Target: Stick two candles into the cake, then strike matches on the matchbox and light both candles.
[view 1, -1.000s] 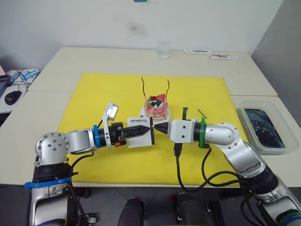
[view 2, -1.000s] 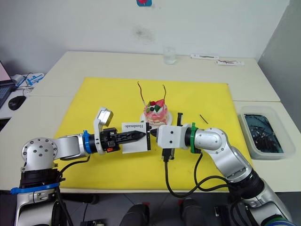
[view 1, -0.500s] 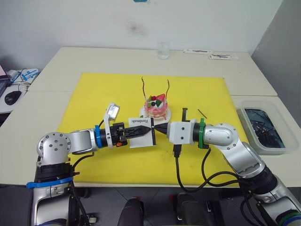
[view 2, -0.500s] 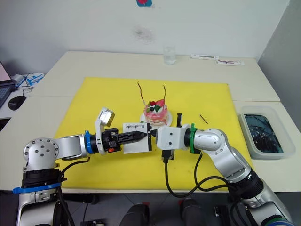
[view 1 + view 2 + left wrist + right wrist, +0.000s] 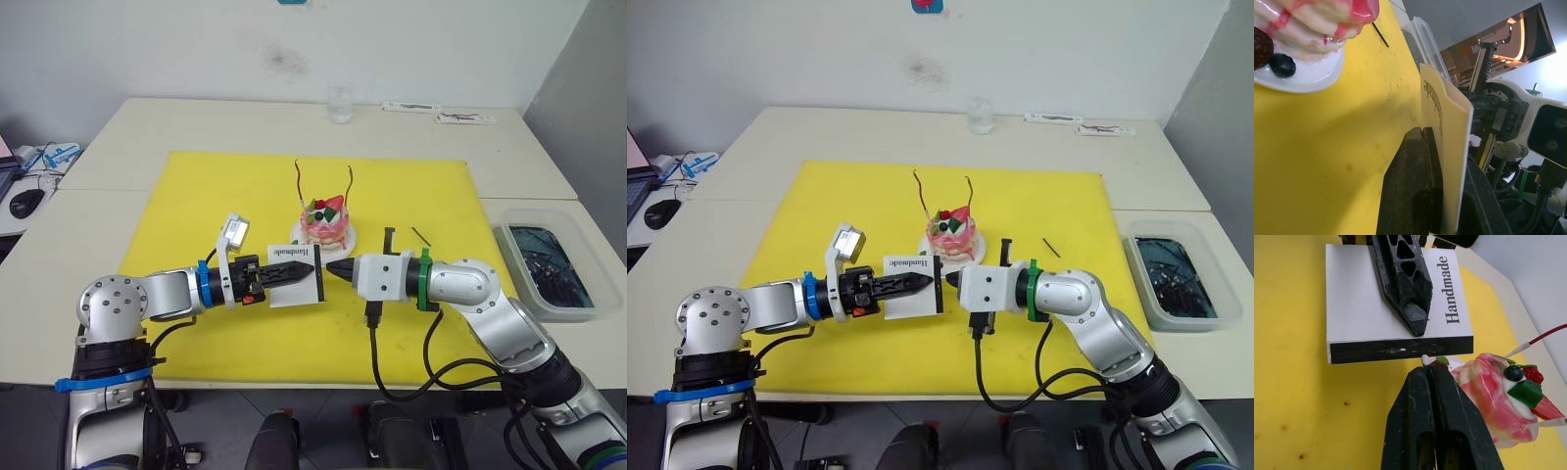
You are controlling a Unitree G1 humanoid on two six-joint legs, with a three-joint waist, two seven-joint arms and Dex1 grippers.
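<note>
Match at the strip, both candles in the cake, unlit.

Left gripper (image 5: 294, 273) is clamped on the matchbox (image 5: 295, 275), held flat above the yellow mat (image 5: 196, 196), black strip facing the right gripper (image 5: 338, 268). Right gripper's fingers are pressed together on a match (image 5: 1424, 359); only its pale tip shows, just beside the strip, contact unclear. Cake (image 5: 325, 223) sits on its white plate mid-mat, just behind the box, with two candles (image 5: 299, 186) standing in it. A second match (image 5: 422, 234) lies on the mat, right of the cake. Mat covers a cream table (image 5: 147, 122) against a white wall; glass (image 5: 339, 103) and flat white strips (image 5: 439, 113) near the far edge, clear bin (image 5: 549, 269) at right, mouse (image 5: 24, 203) and clutter at left.
</note>
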